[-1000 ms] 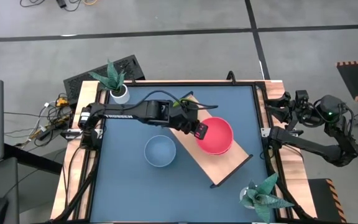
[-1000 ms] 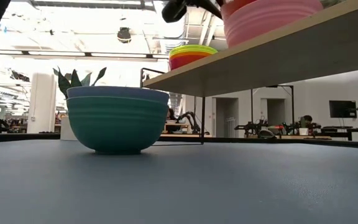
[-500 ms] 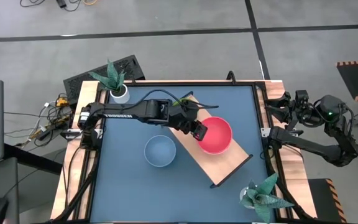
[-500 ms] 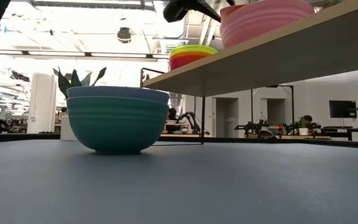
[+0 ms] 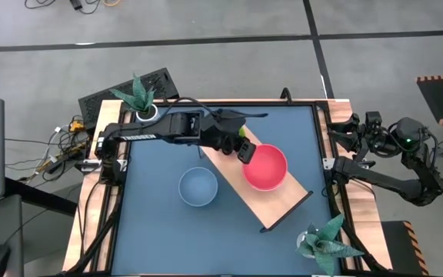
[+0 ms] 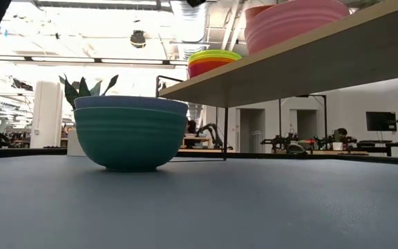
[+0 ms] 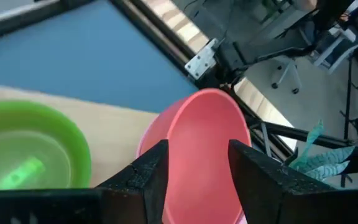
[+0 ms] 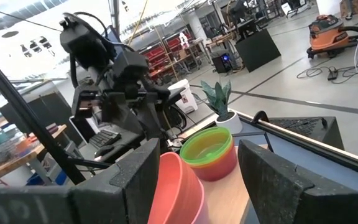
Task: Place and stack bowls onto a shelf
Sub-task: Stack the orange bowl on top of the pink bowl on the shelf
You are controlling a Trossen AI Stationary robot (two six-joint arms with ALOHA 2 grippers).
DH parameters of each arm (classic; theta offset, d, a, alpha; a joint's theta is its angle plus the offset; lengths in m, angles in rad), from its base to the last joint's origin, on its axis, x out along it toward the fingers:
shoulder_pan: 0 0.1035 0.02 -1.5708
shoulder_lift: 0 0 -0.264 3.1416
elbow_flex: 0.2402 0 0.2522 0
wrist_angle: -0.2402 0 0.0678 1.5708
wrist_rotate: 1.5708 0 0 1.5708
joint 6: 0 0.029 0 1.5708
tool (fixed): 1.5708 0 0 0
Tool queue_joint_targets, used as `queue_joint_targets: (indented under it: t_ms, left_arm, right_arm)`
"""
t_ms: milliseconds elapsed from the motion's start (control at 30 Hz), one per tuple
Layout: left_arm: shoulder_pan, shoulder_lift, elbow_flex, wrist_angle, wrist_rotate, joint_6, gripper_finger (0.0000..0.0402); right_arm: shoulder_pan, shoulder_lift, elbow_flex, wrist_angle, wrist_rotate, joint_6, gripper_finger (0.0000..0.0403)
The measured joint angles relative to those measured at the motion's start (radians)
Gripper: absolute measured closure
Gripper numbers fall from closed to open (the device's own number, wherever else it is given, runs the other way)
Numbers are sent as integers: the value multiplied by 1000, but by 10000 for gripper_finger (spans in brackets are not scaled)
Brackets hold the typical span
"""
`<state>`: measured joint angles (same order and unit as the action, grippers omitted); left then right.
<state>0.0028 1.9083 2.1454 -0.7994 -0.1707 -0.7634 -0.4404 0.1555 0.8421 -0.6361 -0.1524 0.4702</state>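
A pink bowl (image 5: 265,167) (image 7: 204,143) (image 6: 296,24) sits by its base on the light wooden shelf (image 5: 277,208). At the shelf's far end stands a stack topped by a yellow-green bowl (image 7: 30,155) (image 8: 209,152), half hidden under my left arm in the high view. My left gripper (image 5: 244,151) (image 7: 194,180) hovers open above the shelf, just left of the pink bowl's rim, touching nothing. A blue bowl nested in a teal one (image 5: 198,187) (image 6: 130,135) rests on the blue tabletop. My right gripper (image 8: 207,180) waits open beyond the table's right edge.
A white plant pot (image 5: 146,115) stands at the far left corner, and another plant (image 5: 325,242) at the near right corner. Wooden rails (image 5: 91,223) line the table's sides. Bare blue tabletop (image 5: 175,238) lies near the front.
My left gripper has opened and let go of the pink bowl, then risen. The bowl has come down from its lifted position and now stands level on the shelf.
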Motion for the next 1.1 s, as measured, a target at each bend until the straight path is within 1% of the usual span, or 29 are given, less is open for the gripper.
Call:
queue_joint_targets:
  t_ms: [67, 133, 267, 300, 333, 467, 900, 1000, 1100]
  left_arm:
    - [0, 0, 20, 5, 0, 43, 267]
    - [1, -2, 27, 29, 1, 87, 292]
    - [0, 1, 26, 85, 6, 170, 373]
    - [0, 3, 26, 104, 7, 188, 387]
    - [0, 4, 26, 128, 6, 200, 392]
    - [4, 5, 12, 182, -21, 226, 399]
    - [-24, 10, -136, 367, -368, 183, 401]
    - [-37, 20, -134, 384, -422, 184, 401]
    - [-47, 36, -136, 392, -438, 194, 402]
  right_arm:
    - [0, 0, 0, 0, 0, 0, 158]
    - [0, 0, 0, 0, 0, 0, 158]
    - [0, 0, 0, 0, -1, 0, 158]
    - [0, 0, 0, 0, 0, 0, 158]
    - [0, 0, 0, 0, 0, 0, 158]
    - [0, 1, 0, 0, 1, 0, 158]
    - [0, 1, 0, 0, 3, -1, 158]
    - [0, 1, 0, -1, 4, -4, 158]
    - [0, 1, 0, -1, 8, -6, 158]
